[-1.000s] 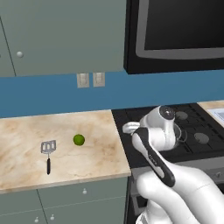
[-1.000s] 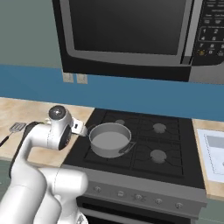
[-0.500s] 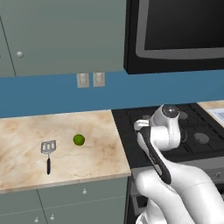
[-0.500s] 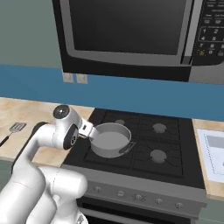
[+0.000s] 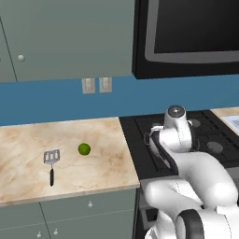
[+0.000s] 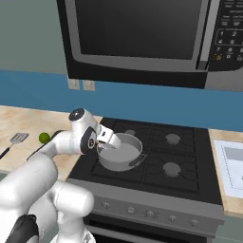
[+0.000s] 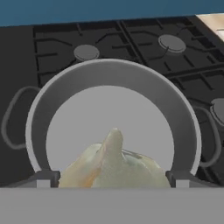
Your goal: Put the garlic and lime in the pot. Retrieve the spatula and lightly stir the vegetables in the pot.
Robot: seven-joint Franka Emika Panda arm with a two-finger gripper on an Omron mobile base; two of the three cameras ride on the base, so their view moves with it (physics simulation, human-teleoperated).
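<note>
change: arm swung right from the stove's left edge; hand [image 6: 108, 140] now over pot [image 6: 124, 159]
hand: fingers wide around garlic [image 7: 114, 168], held above pot floor
lime [image 5: 84, 149]: tabletop, right of spatula [image 5: 51, 159]
next: drop garlic, fetch lime

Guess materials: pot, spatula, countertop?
Pot: looks like brushed grey metal, matte, uniform dull sheen. Spatula: grey slotted head, seemingly metal; thin black handle, likely plastic. Countertop: beige veined pattern, looks like polished marble or laminate imitation.
</note>
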